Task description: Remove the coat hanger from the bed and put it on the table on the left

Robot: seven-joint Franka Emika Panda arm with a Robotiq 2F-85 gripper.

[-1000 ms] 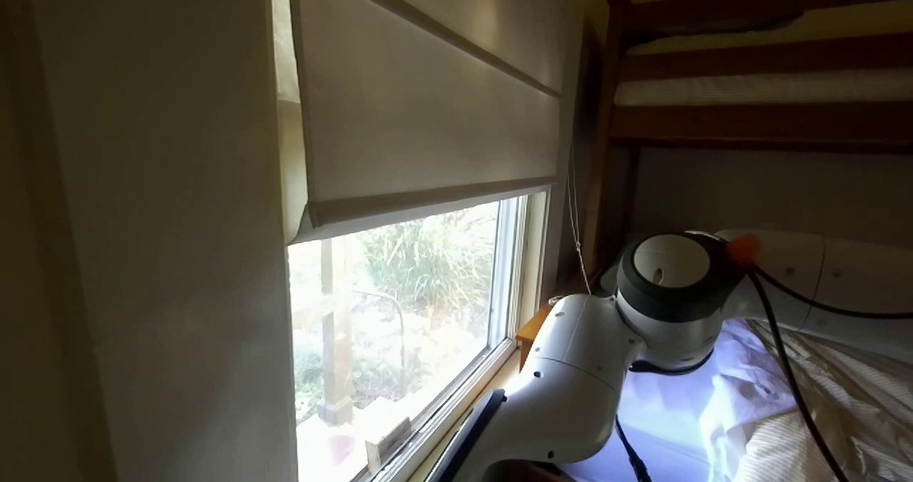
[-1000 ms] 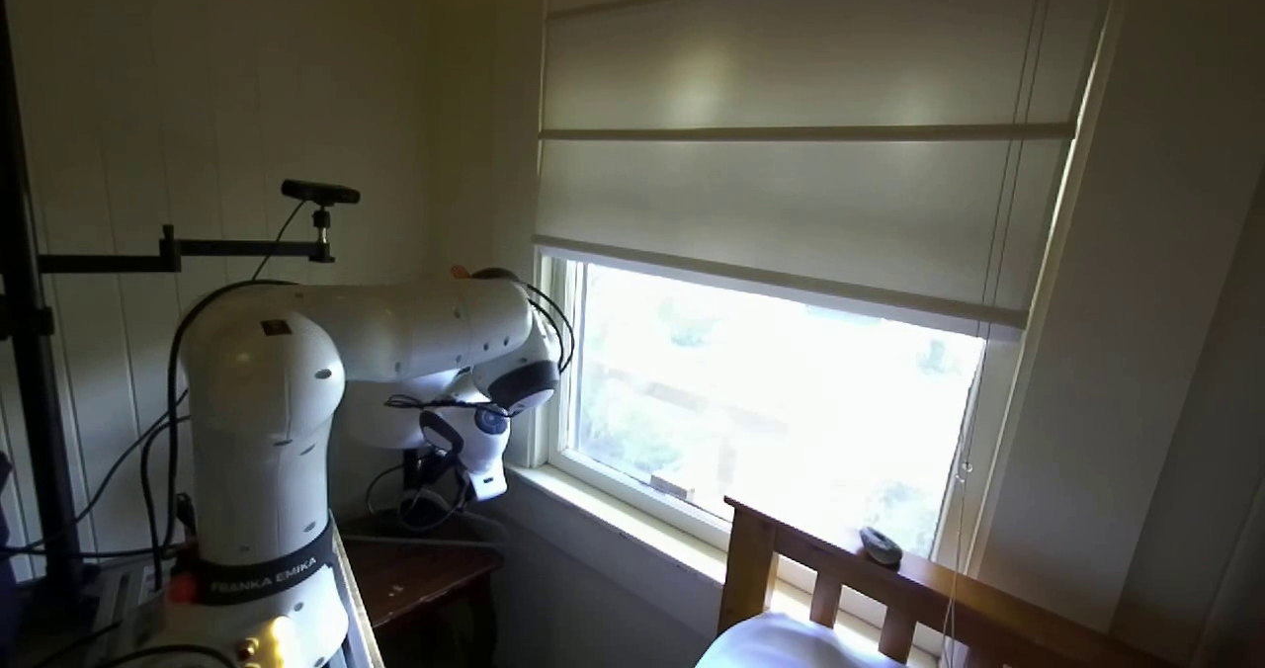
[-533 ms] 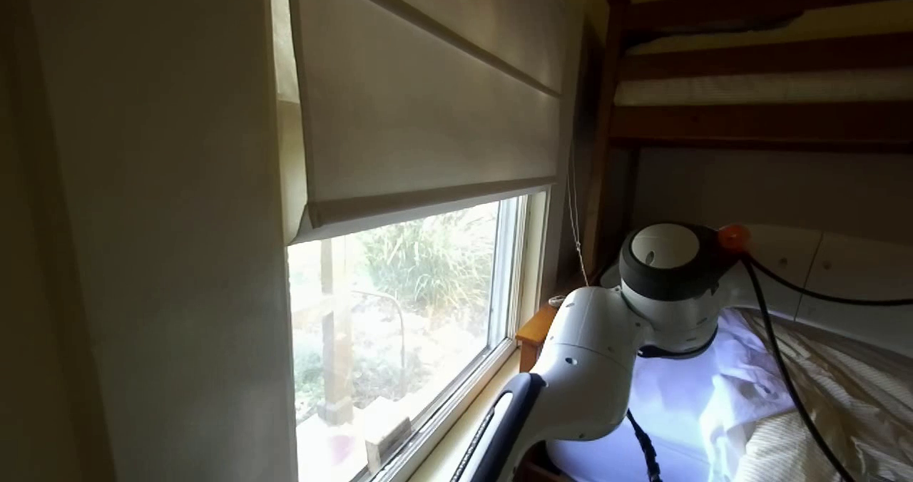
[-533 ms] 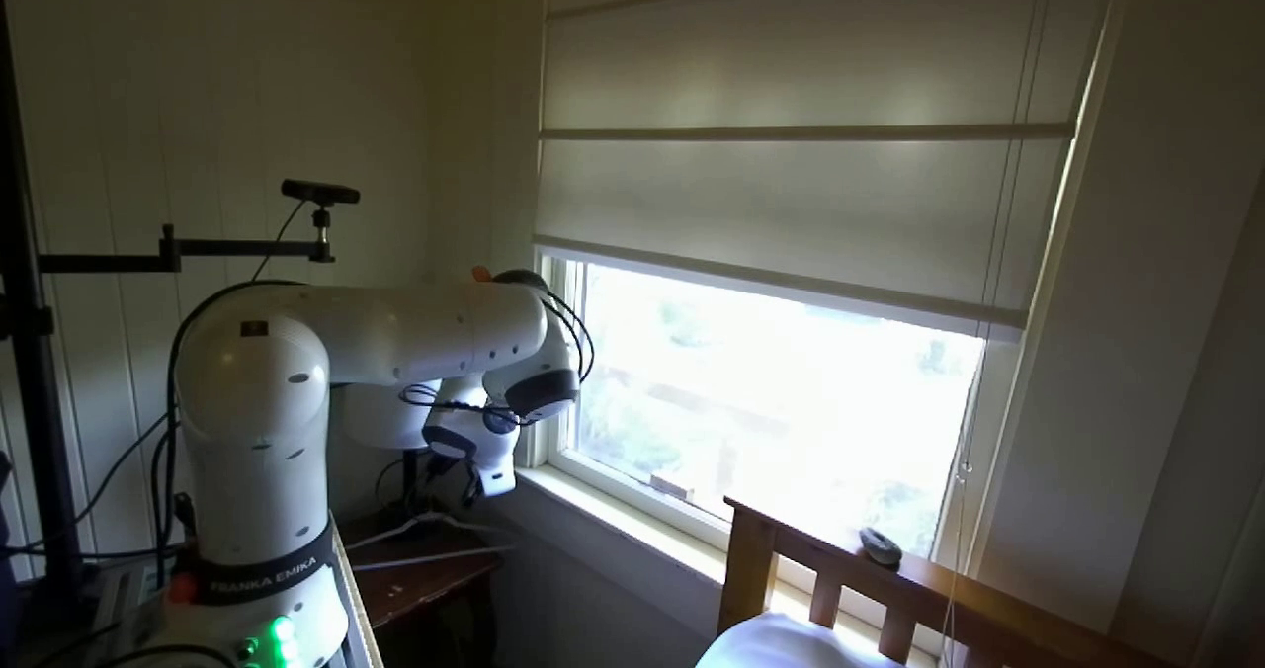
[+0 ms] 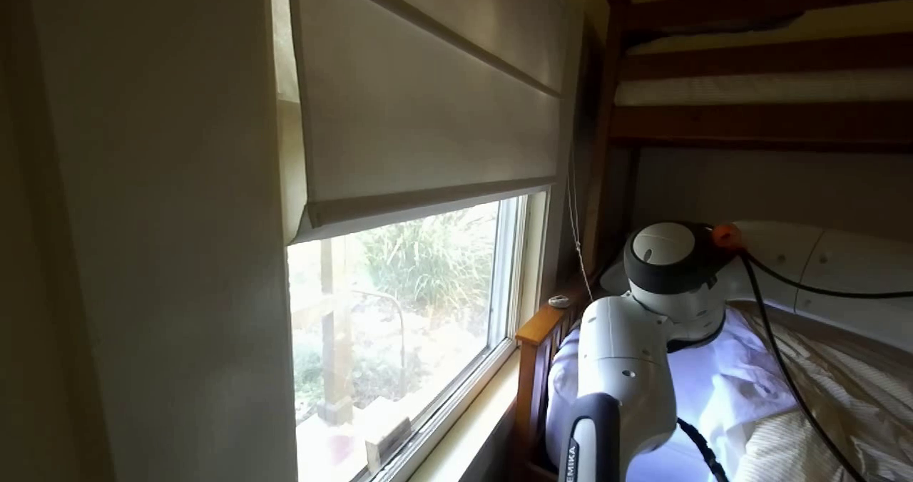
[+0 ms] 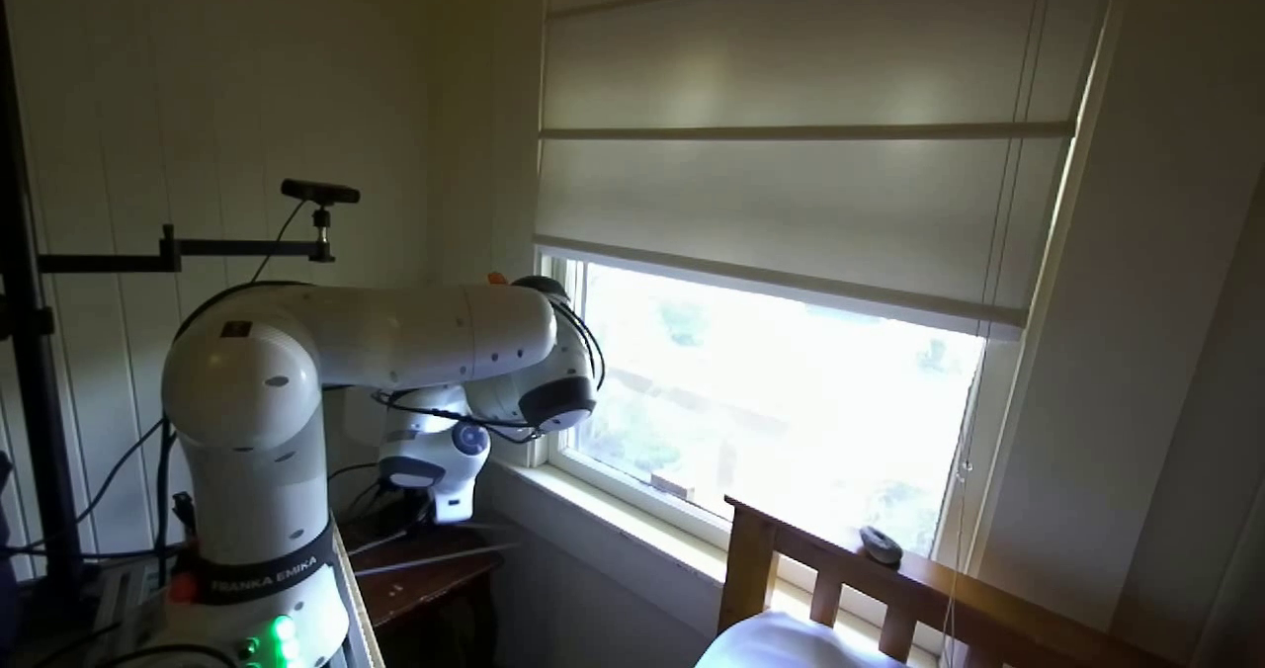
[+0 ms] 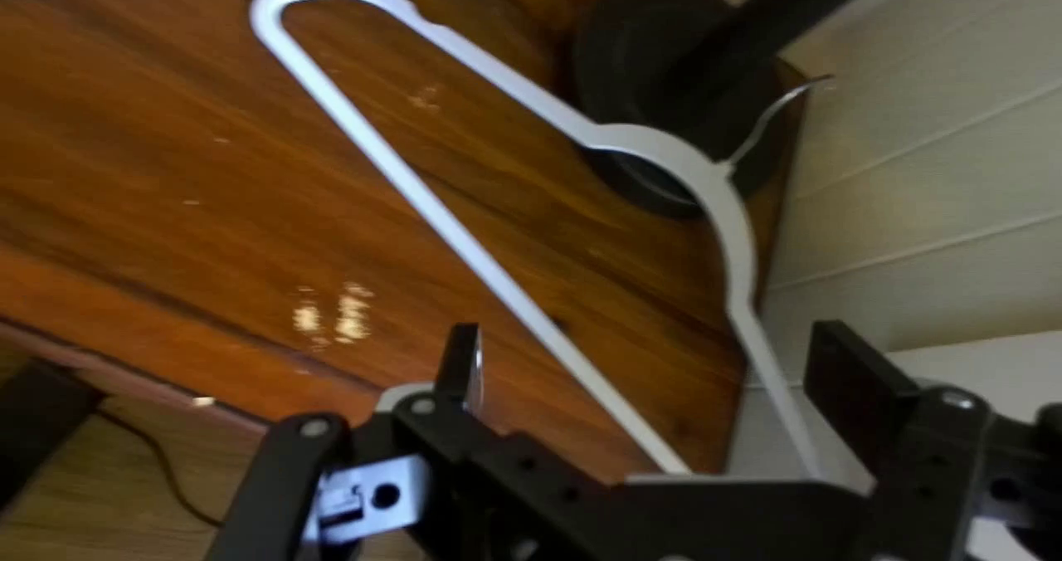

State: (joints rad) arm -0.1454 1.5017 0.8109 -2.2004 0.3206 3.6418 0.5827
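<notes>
In the wrist view the white coat hanger (image 7: pixel 713 192) lies across the reddish-brown wooden table (image 7: pixel 182 154), its metal hook by the wall side. One end of it runs past the table's edge and below my gripper (image 7: pixel 655 358). My jaws stand wide apart, and the hanger is seen between and beyond them, not pinched. In an exterior view a pale bar of the hanger (image 6: pixel 435 559) shows over the table, under my wrist; the fingers are hidden there. The bed (image 5: pixel 531 339) shows in both exterior views, with white bedding (image 5: pixel 685 396).
A dark round stand base (image 7: pixel 639 88) with a post occupies the table's back corner, touching or close to the hanger. The panelled wall (image 7: pixel 937 196) borders the table. A window sill (image 6: pixel 613 520) runs beside it. A dark object (image 6: pixel 880 546) sits on the bed's end rail.
My wrist has shifted over the table and ended slightly higher. The hanger's bar appears a little lower and flatter on the table. The base light has gone from yellow to green.
</notes>
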